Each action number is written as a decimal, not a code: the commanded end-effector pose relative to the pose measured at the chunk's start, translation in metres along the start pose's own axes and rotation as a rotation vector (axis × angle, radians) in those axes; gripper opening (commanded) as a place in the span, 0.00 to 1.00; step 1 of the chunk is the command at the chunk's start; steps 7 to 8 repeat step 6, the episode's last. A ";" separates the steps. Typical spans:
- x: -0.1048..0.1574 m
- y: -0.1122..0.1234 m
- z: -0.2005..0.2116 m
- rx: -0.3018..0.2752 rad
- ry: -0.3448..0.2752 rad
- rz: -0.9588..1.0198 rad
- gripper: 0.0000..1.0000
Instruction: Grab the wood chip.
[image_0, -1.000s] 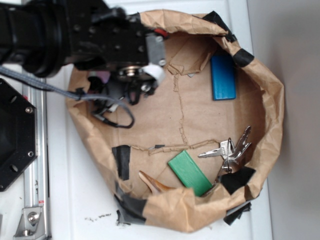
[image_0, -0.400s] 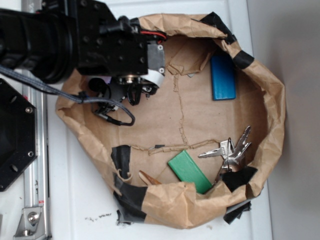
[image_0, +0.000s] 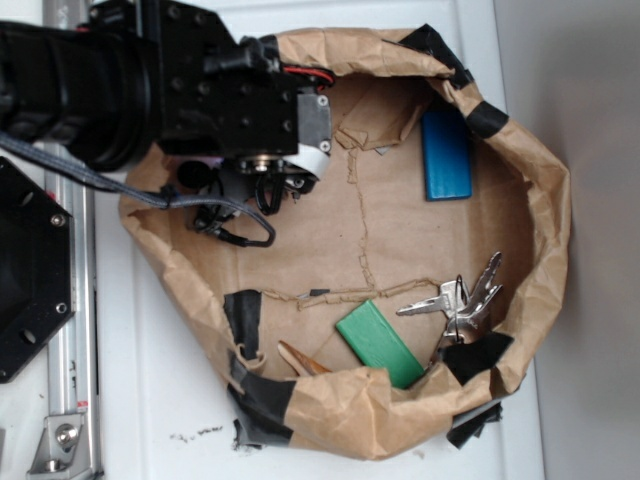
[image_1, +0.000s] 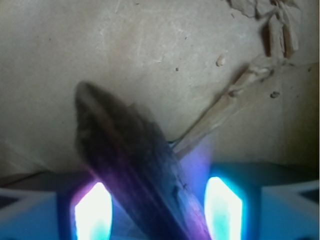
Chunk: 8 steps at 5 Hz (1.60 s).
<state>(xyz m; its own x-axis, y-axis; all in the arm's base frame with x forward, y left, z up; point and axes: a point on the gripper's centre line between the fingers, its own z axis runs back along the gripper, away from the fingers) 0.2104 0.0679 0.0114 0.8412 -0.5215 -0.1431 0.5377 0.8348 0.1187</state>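
The wood chip (image_1: 135, 170) is being seen from the wrist view as a dark, rough, tapering sliver held slantwise above the brown paper (image_1: 165, 60), its broad end running down between the two glowing fingers (image_1: 92, 212) of the end effector (image_1: 157, 212), whose fingers are closed on the chip, so it is being clamped. In the exterior view the chip is being hidden under the black arm, and the end effector (image_0: 262, 180) is being held low over the upper left part of the crumpled paper nest (image_0: 545, 200) on the white counter (image_0: 150, 400). A blue block (image_0: 446, 155) is lying at the upper right, a green block (image_0: 378, 344) and a bunch of keys (image_0: 460, 300) at the lower right, and an orange-brown sliver (image_0: 300, 360) is lying just beside the lower rim
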 end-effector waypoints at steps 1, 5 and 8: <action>0.002 -0.005 0.006 0.007 -0.033 0.031 0.00; 0.053 0.017 0.140 -0.087 -0.155 0.272 0.00; 0.063 0.006 0.145 -0.092 -0.126 0.287 0.00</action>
